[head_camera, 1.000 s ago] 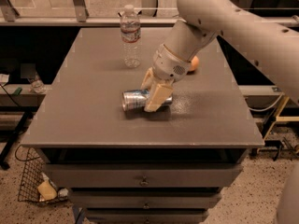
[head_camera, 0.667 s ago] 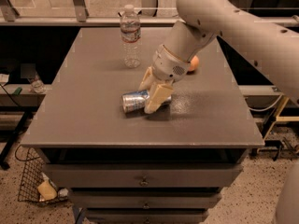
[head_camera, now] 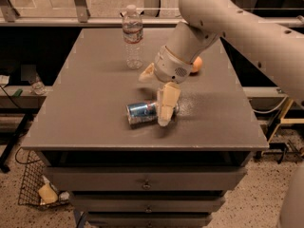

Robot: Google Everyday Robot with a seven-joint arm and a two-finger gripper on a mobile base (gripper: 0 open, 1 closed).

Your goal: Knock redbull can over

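The redbull can (head_camera: 141,113), silver and blue, lies on its side on the grey table (head_camera: 85,103), near the front middle. My gripper (head_camera: 153,100) is just above it and open. One cream finger (head_camera: 166,104) reaches down across the can's right end and hides it. The other finger (head_camera: 146,74) sticks out to the left, behind the can and apart from it. The big white arm comes in from the upper right.
A clear plastic water bottle (head_camera: 133,36) stands upright at the back of the table. An orange round object (head_camera: 196,64) lies behind my wrist at the right. A wire basket (head_camera: 40,189) sits on the floor at the lower left. Drawers are under the tabletop.
The can, lying on its side throughout, has shifted a little toward the table's front edge. My near finger has come down and forward with it. The bottle has not moved.
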